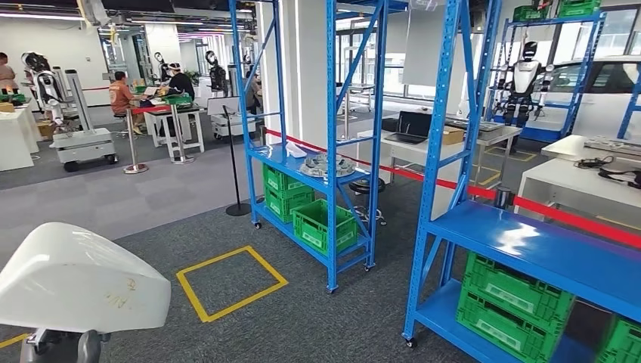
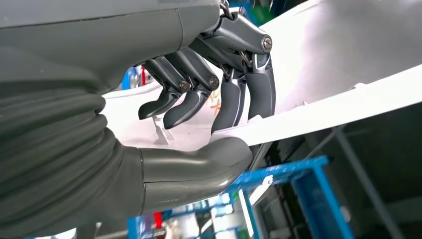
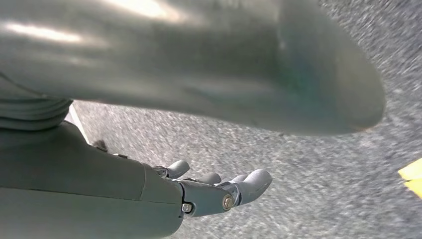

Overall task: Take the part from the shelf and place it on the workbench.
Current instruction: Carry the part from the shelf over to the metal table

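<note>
A large white curved shell part (image 1: 75, 283) sits low at the left of the head view, close to my body, with a grey piece of my left arm (image 1: 60, 346) under it. In the left wrist view my left hand (image 2: 209, 114) grips the edge of this white part (image 2: 323, 64): the thumb (image 2: 199, 167) lies under the rim and the dark fingers (image 2: 234, 99) press on its upper face. My right hand (image 3: 214, 191) hangs over grey carpet, fingers loosely extended and holding nothing.
A blue shelf (image 1: 544, 249) with green crates (image 1: 514, 302) stands close at the right. A second blue shelf (image 1: 302, 162) ahead carries a grey part (image 1: 325, 165). A yellow floor square (image 1: 230, 281) lies between. White tables (image 1: 574, 181) stand behind a red barrier band (image 1: 574, 219).
</note>
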{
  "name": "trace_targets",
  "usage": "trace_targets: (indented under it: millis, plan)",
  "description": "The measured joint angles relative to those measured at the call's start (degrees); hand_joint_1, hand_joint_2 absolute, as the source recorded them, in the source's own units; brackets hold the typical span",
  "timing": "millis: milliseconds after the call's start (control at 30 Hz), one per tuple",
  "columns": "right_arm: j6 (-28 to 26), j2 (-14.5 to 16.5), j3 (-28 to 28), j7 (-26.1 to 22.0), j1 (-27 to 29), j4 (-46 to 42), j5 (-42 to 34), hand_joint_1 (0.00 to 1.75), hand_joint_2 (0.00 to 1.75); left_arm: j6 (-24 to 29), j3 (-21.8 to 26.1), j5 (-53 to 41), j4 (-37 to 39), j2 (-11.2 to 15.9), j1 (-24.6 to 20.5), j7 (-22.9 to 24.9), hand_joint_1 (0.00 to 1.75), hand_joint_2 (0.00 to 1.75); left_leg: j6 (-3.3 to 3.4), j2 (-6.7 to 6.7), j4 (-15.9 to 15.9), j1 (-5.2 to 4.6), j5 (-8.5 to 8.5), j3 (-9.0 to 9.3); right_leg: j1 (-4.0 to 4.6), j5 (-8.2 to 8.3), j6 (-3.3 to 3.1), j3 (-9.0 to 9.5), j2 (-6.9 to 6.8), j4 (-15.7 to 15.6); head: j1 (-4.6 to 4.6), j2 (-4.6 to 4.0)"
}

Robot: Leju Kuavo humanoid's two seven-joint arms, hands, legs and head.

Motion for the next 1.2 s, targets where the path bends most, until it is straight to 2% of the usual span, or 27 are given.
trace_targets:
  millis: [33, 67, 100, 167, 233, 267, 300, 333, 400, 467, 533, 567, 600, 667, 733, 767, 800, 833, 900, 933, 967, 1033, 1067, 1100, 1133, 1167, 1200]
  plan:
    - [-0.1, -0.02, 0.0, -0.35, -0.09, 0.0, 0.03, 0.0, 0.0, 0.28, 0.37, 0.01, -0.87, -0.01, 0.47, -0.08, 1.75, 1.75, 0.38, -0.78, -0.09, 0.05, 0.15, -0.04, -0.14, -0.17, 0.37, 0.12, -0.22, 0.08, 0.03, 0.0]
    - [-0.22, -0.02, 0.0, -0.65, -0.17, 0.0, 0.09, 0.0, 0.0, 0.53, 0.68, 0.01, -1.7, -0.04, 0.84, -0.15, 1.75, 1.75, 0.75, -1.5, -0.21, 0.12, 0.33, -0.05, -0.31, -0.68, 0.73, 0.04, 0.6, 0.64, 0.05, 0.01]
    - [-0.35, -0.02, 0.0, -0.89, -0.24, 0.0, 0.18, 0.0, 0.0, 0.73, 0.92, 0.01, -2.47, -0.08, 1.09, -0.24, 1.75, 1.75, 1.12, -2.17, -0.36, 0.25, 0.53, -0.05, -0.48, -1.76, 1.04, -0.48, 2.17, 2.13, 0.1, 0.01]
    - [-0.51, -0.06, 0.0, -0.68, -0.15, 0.0, 0.46, 0.0, 0.0, 1.1, 1.18, -0.04, -3.62, -0.33, 1.52, -0.35, 1.75, 1.75, 1.61, -3.48, -0.42, 0.37, 0.77, -0.22, -0.7, -5.37, 1.38, -3.31, 6.05, 8.55, 0.22, 0.01]
    - [-0.48, -0.14, 0.0, 0.25, 0.06, 0.0, 0.77, 0.0, 0.0, 1.61, 1.29, -0.3, -4.29, -0.62, 2.3, -0.16, 1.75, 1.75, 1.8, -5.15, -0.3, 0.3, 0.9, -0.54, -0.67, -7.97, 1.42, -6.68, 7.48, 15.43, 0.32, 0.01]
    - [-0.39, -0.2, 0.0, 0.68, 0.12, 0.0, 0.89, 0.0, 0.0, 1.87, 1.39, -0.47, -4.55, -0.7, 2.73, -0.09, 1.75, 1.75, 1.8, -6.08, -0.18, 0.28, 0.96, -0.69, -0.64, -7.75, 1.35, -7.25, 7.68, 16.43, 0.35, 0.01]
    - [-0.31, -0.22, 0.0, 1.01, 0.13, 0.0, 0.94, 0.0, 0.0, 2.11, 1.55, -0.6, -4.75, -0.74, 3.08, -0.07, 1.75, 1.75, 1.74, -6.99, -0.01, 0.29, 1.02, -0.81, -0.65, -6.41, 1.23, -6.64, 7.86, 15.02, 0.37, 0.01]
    - [-0.24, -0.25, 0.0, 1.25, 0.11, 0.0, 0.9, 0.0, 0.0, 2.27, 1.8, -0.67, -4.97, -0.75, 3.42, -0.13, 1.75, 1.75, 1.61, -7.86, 0.18, 0.33, 1.05, -0.9, -0.73, -4.36, 1.11, -4.96, 8.39, 11.54, 0.39, 0.01]
    - [-0.23, -0.28, 0.0, 2.01, 0.04, 0.01, 0.73, 0.0, 0.0, 2.35, 2.57, -0.61, -5.63, -0.75, 4.28, -0.32, 1.75, 1.75, 1.09, -9.32, 0.59, 0.33, 1.06, -1.15, -0.89, -1.52, 0.93, -1.41, 10.53, 4.12, 0.42, 0.01]
    - [0.05, -0.27, 0.0, 2.88, 0.01, 0.02, 1.04, 0.0, 0.0, 2.3, 3.2, -0.77, -6.31, -0.81, 5.49, -0.44, 1.75, 1.75, 0.33, -10.46, 0.64, 0.27, 1.24, -1.5, -0.77, -0.94, 0.6, -0.09, 11.46, 1.19, 0.4, 0.0]
    - [0.48, -0.17, 0.0, 2.86, -0.04, 0.02, 1.56, 0.0, 0.0, 2.27, 3.76, -1.08, -6.98, -0.92, 7.05, -0.43, 1.75, 1.75, -0.46, -11.47, 0.32, 0.33, 1.61, -1.88, -0.64, -0.56, -0.16, -0.04, 10.2, 0.94, 0.38, 0.0]
    - [0.52, -0.08, 0.0, 2.42, -0.08, 0.02, 1.67, 0.0, 0.0, 2.2, 4.15, -1.1, -7.39, -0.98, 7.91, -0.43, 1.75, 1.75, -0.75, -10.81, 0.58, 0.31, 1.4, -2.17, -0.67, -0.36, -0.62, -0.02, 9.57, 0.73, 0.33, 0.0]
    - [0.44, 0.02, 0.0, 1.87, -0.08, 0.01, 1.67, 0.0, 0.0, 2.08, 4.59, -0.99, -7.83, -1.04, 8.68, -0.43, 1.75, 1.75, -1.01, -9.44, 1.7, 0.24, 0.58, -2.81, -0.7, -0.16, -1.08, 0.0, 8.89, 0.49, 0.25, 0.0]
    - [0.19, 0.18, 0.0, 1.06, 0.09, 0.01, 1.62, 0.0, 0.0, 1.68, 5.22, -0.75, -8.59, -1.2, 9.97, -0.37, 1.75, 1.75, -1.34, -5.59, 7.42, 0.13, -2.94, -5.34, -0.59, 0.0, -1.67, -0.03, 7.42, 0.23, 0.09, 0.01]
    - [0.24, 0.23, 0.0, 0.9, 0.38, 0.02, 1.94, 0.0, 0.0, 1.39, 5.54, -0.9, -8.99, -1.38, 11.26, -0.14, 1.75, 1.75, -1.6, -4.03, 14.44, 0.21, -6.19, -8.33, -0.39, -0.07, -1.86, -0.09, 5.72, 0.23, 0.05, 0.01]
    - [0.47, 0.24, 0.04, 0.96, 0.46, 0.02, 2.38, 0.0, 0.0, 1.32, 5.64, -1.06, -9.07, -1.44, 11.93, -0.03, 1.75, 1.75, -1.64, -3.81, 15.94, 0.23, -6.51, -8.8, -0.35, -0.11, -1.88, -0.11, 4.84, 0.24, 0.04, 0.01]
    - [0.79, 0.27, 0.11, 1.01, 0.46, 0.02, 2.93, 0.0, 0.0, 1.31, 5.75, -1.22, -9.17, -1.48, 12.54, 0.01, 1.75, 1.75, -1.64, -3.6, 15.21, 0.24, -5.78, -8.15, -0.34, -0.15, -1.86, -0.11, 3.97, 0.26, 0.04, 0.01]
    - [1.13, 0.32, 0.21, 1.02, 0.43, 0.02, 3.47, 0.0, 0.0, 1.31, 5.85, -1.35, -9.33, -1.49, 13.07, -0.02, 1.75, 1.75, -1.58, -3.09, 12.23, 0.23, -4.26, -6.32, -0.33, -0.22, -1.79, -0.07, 3.14, 0.28, 0.03, 0.0]
    - [1.49, 0.51, 0.49, 0.91, 0.35, 0.02, 4.07, 0.0, 0.0, 1.33, 6.04, -1.36, -9.82, -1.48, 13.81, -0.21, 1.75, 1.75, -1.2, -0.45, 4.18, 0.06, -1.36, -1.6, -0.19, -0.5, -1.43, 0.16, 1.64, 0.41, 0.04, -0.01]
    - [1.54, 0.59, 0.61, 0.85, 0.34, 0.02, 4.17, 0.0, 0.0, 1.33, 6.11, -1.35, -10.08, -1.48, 14.04, -0.3, 1.75, 1.75, -0.86, 0.6, 1.53, -0.09, -0.63, -0.07, -0.09, -0.66, -1.16, 0.3, 0.97, 0.44, 0.05, -0.01]
    - [1.57, 0.66, 0.75, 0.78, 0.31, 0.02, 4.22, 0.0, 0.0, 1.34, 6.17, -1.34, -10.3, -1.46, 14.24, -0.37, 1.75, 1.75, -0.5, 1.12, 0.3, -0.26, -0.4, 0.54, -0.01, -0.78, -0.86, 0.48, 0.33, 0.45, 0.07, -0.01]
    - [1.63, 0.78, 0.99, 0.52, 0.11, 0.02, 4.25, 0.0, 0.0, 1.39, 6.44, -1.34, -10.7, -1.43, 14.76, -0.43, 1.75, 1.75, 0.15, -0.18, 0.07, -0.37, -0.19, 0.37, 0.02, -0.95, -0.25, 0.89, -1.04, 0.29, 0.11, 0.0]
    - [1.62, 0.83, 1.07, 0.27, -0.04, 0.02, 4.21, 0.0, 0.0, 1.51, 6.67, -1.32, -10.99, -1.42, 15.1, -0.43, 1.75, 1.75, 0.43, -0.94, -0.13, -0.24, -0.01, 0.4, -0.09, -1.21, 0.09, 1.08, -0.79, 0.49, 0.13, 0.01]
    - [1.59, 0.88, 1.13, -0.13, -0.16, 0.02, 4.2, 0.0, 0.0, 1.68, 6.91, -1.23, -11.39, -1.42, 15.42, -0.44, 1.75, 1.75, 0.76, -1.64, -0.32, -0.04, 0.18, 0.49, -0.21, -1.97, 0.4, 0.9, 0.53, 1.38, 0.15, 0.01]
    - [1.58, 0.92, 1.19, -0.56, -0.21, 0.02, 4.34, 0.0, 0.0, 1.95, 7.11, -1.08, -11.81, -1.42, 15.75, -0.45, 1.75, 1.75, 1.1, -2.31, -0.49, 0.18, 0.38, 0.66, -0.35, -3.31, 0.67, 0.13, 2.51, 3.45, 0.2, 0.01]
    - [1.63, 0.95, 1.31, -1.0, -0.16, 0.02, 4.67, 0.0, 0.0, 2.21, 7.25, -0.92, -12.18, -1.45, 16.13, -0.46, 1.75, 1.75, 1.35, -2.98, -0.54, 0.29, 0.53, 0.58, -0.54, -5.09, 0.85, -1.29, 4.87, 6.76, 0.24, 0.01]
    - [1.72, 0.97, 1.5, -1.53, -0.03, 0.02, 5.13, 0.0, 0.0, 2.55, 7.38, -0.84, -12.5, -1.49, 16.59, -0.46, 1.75, 1.75, 1.54, -3.73, -0.5, 0.33, 0.62, 0.45, -0.6, -6.97, 0.95, -3.22, 6.49, 10.75, 0.28, 0.01]
